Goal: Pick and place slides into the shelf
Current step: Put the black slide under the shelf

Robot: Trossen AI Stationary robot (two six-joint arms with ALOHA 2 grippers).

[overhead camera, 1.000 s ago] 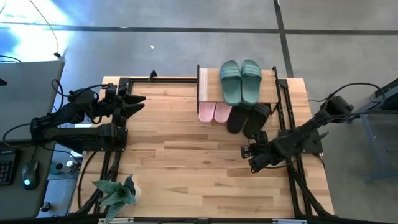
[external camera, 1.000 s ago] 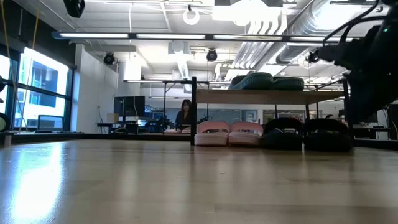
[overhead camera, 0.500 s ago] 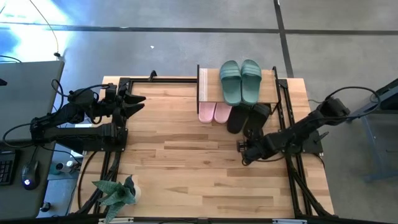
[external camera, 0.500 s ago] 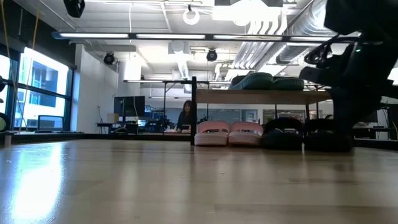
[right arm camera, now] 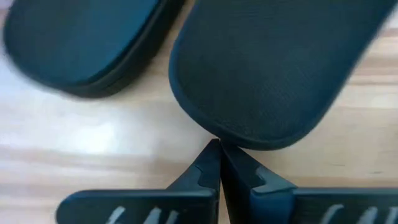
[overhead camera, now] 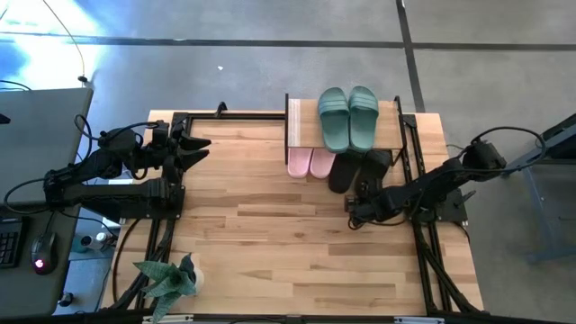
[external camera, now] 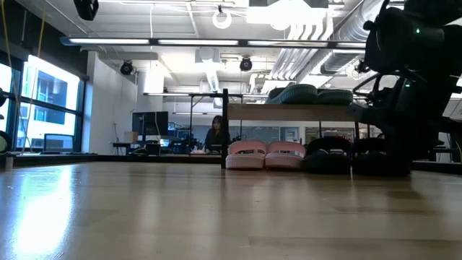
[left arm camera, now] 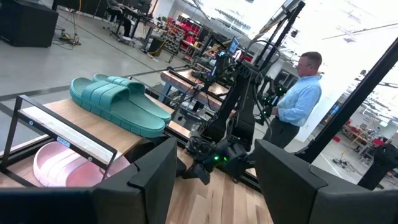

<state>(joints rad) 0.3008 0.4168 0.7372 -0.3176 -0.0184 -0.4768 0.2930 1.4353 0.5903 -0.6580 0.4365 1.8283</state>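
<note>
Right gripper [overhead camera: 355, 209] low on the table, fingertips pressed together against the heel of a black slide.

Closed, empty fingers [right arm camera: 214, 163] meeting just at the rounded heel of the right-hand black open-toe slide sandal [overhead camera: 370, 171], beside its mate [overhead camera: 342, 171], both poking out from under the small rack with light wooden top board and thin black uprights [overhead camera: 294, 112]. Sage green pair [overhead camera: 348, 116] resting side by side on the top board; pink pair [overhead camera: 310, 162] tucked on the lower level, left of the black ones. Left gripper [overhead camera: 200, 148] parked at the table's far left edge, fingers spread apart, holding nothing.
</note>
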